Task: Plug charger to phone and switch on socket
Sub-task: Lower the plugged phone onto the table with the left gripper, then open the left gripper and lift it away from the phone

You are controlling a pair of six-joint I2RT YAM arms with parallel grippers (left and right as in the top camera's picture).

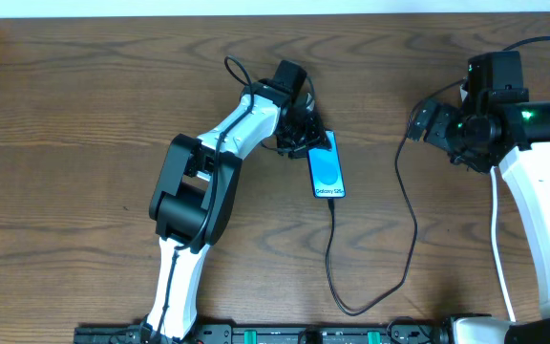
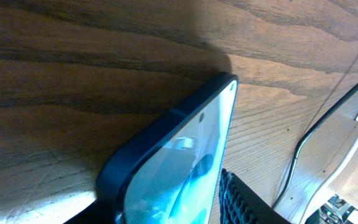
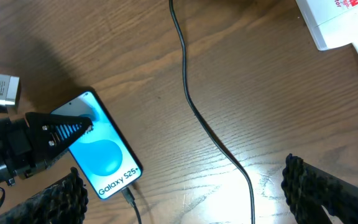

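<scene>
Overhead: bright, even, sharp; soft shadows beside the 2 arms on the table (image 1: pixel 65 143), green LED (image 1: pixel 526 117) blooms. Left wrist: phone (image 2: pixel 185 149) too close, soft focus, dark shadow across the top. Right wrist: glare patch on the table lower right, right gripper fingers (image 3: pixel 328 186) blurred.

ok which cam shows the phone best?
Right wrist: the phone is large and flat-on, its Galaxy S25+ text readable, the charger tip at its bottom edge; the left fingers overlap its upper end. Overhead shows it small. Left wrist shows its upper part too close and blurred.
</scene>
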